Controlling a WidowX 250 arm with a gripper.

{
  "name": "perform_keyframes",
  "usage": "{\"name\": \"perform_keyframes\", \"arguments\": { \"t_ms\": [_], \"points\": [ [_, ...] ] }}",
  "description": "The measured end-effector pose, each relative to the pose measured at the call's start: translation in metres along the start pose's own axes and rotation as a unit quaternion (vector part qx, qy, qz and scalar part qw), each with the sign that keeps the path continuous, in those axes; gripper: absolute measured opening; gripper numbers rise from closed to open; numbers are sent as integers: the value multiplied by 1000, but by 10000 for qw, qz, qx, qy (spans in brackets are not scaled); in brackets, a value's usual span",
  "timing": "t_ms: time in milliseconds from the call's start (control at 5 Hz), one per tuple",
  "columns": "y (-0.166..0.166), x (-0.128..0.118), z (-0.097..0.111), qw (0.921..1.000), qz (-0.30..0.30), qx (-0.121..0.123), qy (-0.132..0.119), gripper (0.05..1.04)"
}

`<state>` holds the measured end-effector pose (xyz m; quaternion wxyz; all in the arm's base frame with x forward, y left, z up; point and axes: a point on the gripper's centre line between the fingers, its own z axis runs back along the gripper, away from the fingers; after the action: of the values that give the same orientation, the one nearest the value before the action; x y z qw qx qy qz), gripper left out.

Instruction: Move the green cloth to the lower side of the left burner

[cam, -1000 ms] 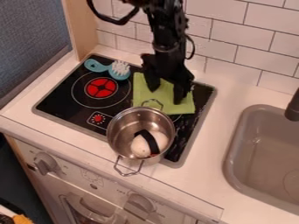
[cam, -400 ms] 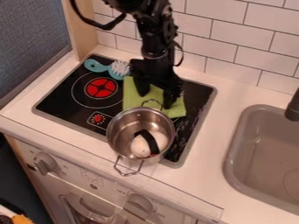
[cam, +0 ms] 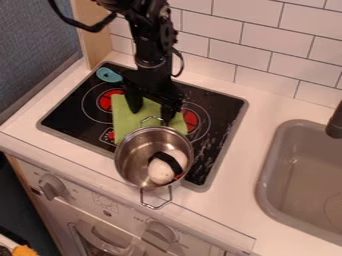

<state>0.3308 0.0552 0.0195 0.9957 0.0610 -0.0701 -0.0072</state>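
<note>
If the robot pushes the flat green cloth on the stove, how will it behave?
The flat green cloth looks thin, so it would probably fold or bunch rather than stay stiff. It may slide easily, since the black stovetop looks smooth and glossy. The round metal pot at its front edge might get in its way.

Free passage and obstacles on the stove [cam: 65, 116]. The metal pot [cam: 124, 169] blocks a low path from the gripper [cam: 153, 105] toward the stove's front edge; its far handle [cam: 153, 119] (a raised wire loop) overlaps the green cloth's [cam: 125, 119] near edge in view. Room to pass lies left of the cloth, right of the pot, and along the surface [cam: 248, 150] between stove and sink [cam: 266, 165]. The brush handle [cam: 107, 75] obstructs the far left; the tiled wall [cam: 244, 47] bounds the rear.
</note>
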Motion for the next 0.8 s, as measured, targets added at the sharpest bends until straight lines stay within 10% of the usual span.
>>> {"name": "perform_keyframes", "arguments": {
  "t_ms": [800],
  "points": [
    [28,-21,-1,9980,546,309,116,1000]
  ]
}}
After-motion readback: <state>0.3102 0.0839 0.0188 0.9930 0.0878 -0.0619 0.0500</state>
